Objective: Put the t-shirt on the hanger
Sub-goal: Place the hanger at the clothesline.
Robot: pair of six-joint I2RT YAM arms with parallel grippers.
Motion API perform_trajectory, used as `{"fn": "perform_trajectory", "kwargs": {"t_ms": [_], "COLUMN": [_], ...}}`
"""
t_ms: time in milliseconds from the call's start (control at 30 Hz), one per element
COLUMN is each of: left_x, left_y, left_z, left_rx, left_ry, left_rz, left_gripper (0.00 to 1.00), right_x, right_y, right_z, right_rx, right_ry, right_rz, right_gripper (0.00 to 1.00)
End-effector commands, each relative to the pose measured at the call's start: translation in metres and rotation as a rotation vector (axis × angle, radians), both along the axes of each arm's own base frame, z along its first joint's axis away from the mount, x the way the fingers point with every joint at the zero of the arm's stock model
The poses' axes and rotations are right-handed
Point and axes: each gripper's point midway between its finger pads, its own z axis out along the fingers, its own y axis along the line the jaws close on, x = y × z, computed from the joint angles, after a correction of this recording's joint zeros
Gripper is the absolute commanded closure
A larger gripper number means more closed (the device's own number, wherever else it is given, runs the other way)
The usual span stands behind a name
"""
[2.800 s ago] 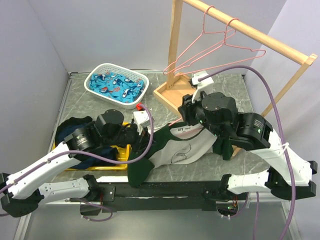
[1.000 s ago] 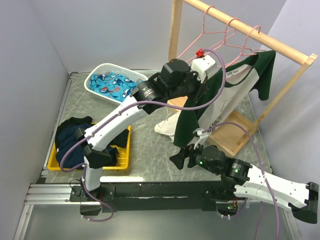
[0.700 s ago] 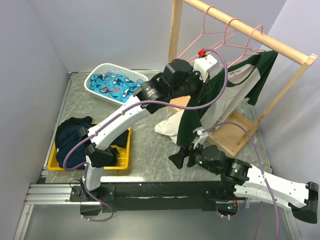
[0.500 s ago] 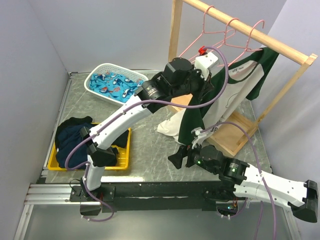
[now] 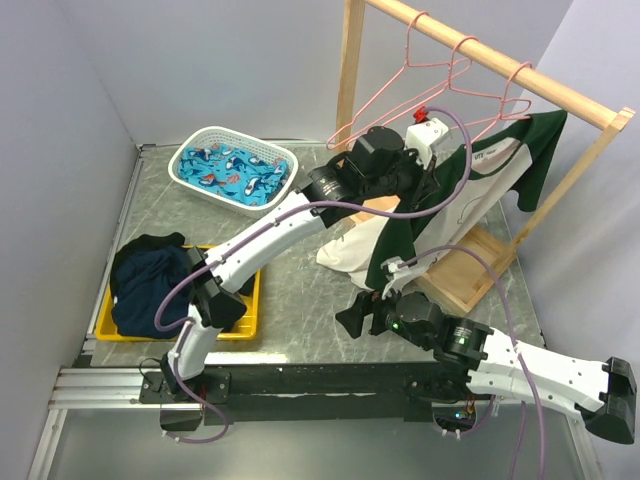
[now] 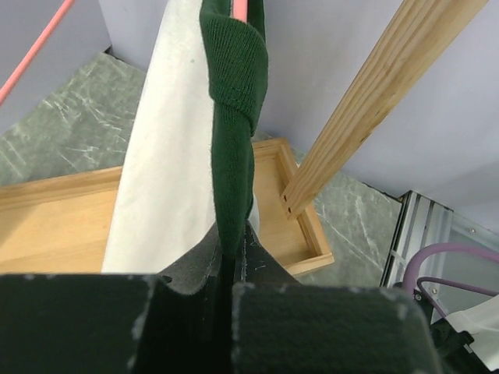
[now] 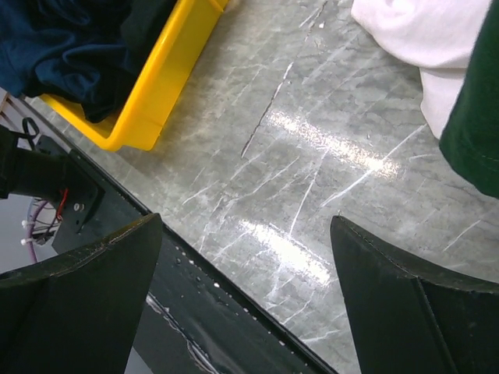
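Note:
The t-shirt (image 5: 487, 172), white with dark green sleeves, hangs under the wooden rail from a pink wire hanger (image 5: 517, 74) whose hook is over the rail. My left gripper (image 5: 437, 160) is raised beside it, shut on the green ribbed collar edge (image 6: 234, 140), which runs down between the pads. A bit of pink hanger wire (image 6: 248, 8) shows at the top of that fold. The white hem (image 5: 345, 250) trails onto the table. My right gripper (image 5: 356, 314) hovers low over the table, open, with nothing between its fingers (image 7: 93, 265); the shirt's hem (image 7: 421, 31) lies ahead of it.
Two more pink hangers (image 5: 400, 100) hang on the wooden rail (image 5: 480, 50), whose base tray (image 5: 470, 275) sits under the shirt. A white basket (image 5: 190, 150) holds blue fish-patterned cloth. A yellow tray (image 5: 245, 310) holds a dark navy garment (image 5: 150, 280).
The left gripper has carried the collar across and up to the rail, and the shirt, which lay over the table, now hangs from its hanger. The right arm has come down from near the rail and its gripper has opened.

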Motion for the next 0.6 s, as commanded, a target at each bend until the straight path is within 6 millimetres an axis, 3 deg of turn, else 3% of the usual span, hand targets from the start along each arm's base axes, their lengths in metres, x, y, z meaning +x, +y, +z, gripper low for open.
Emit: {"fn": "perform_trajectory", "kwargs": {"t_ms": [0, 33, 100, 200, 333, 433, 467, 567], "left_x": [-0.010, -0.011, -0.013, -0.020, -0.032, -0.044, -0.047, -0.060], "left_y": [0.000, 0.004, 0.006, 0.022, 0.037, 0.051, 0.054, 0.071], "left_z": [0.073, 0.078, 0.072, 0.088, 0.095, 0.100, 0.101, 0.104], "left_rx": [-0.200, -0.206, -0.195, -0.214, -0.218, -0.223, -0.223, -0.226], "left_ry": [-0.094, -0.096, -0.087, -0.100, -0.099, -0.099, -0.097, -0.079], "left_rz": [-0.034, -0.033, -0.032, -0.022, -0.029, -0.048, -0.051, -0.063], "left_gripper": [0.99, 0.96, 0.78, 0.51, 0.22, 0.13, 0.01, 0.04], "right_x": [0.008, 0.008, 0.009, 0.012, 0.020, 0.024, 0.024, 0.027], "right_y": [0.004, 0.005, 0.006, 0.007, 0.009, 0.011, 0.011, 0.013], "right_z": [0.002, 0.000, -0.004, -0.009, -0.008, -0.007, -0.007, -0.007], "right_rx": [0.029, 0.029, 0.023, 0.011, 0.013, 0.022, 0.022, 0.027], "right_ry": [-0.011, -0.010, -0.001, 0.011, 0.007, 0.006, 0.006, 0.007], "right_rz": [-0.034, -0.039, -0.045, -0.063, -0.099, -0.120, -0.124, -0.133], "right_gripper": [0.04, 0.04, 0.03, 0.03, 0.03, 0.03, 0.03, 0.03]}}
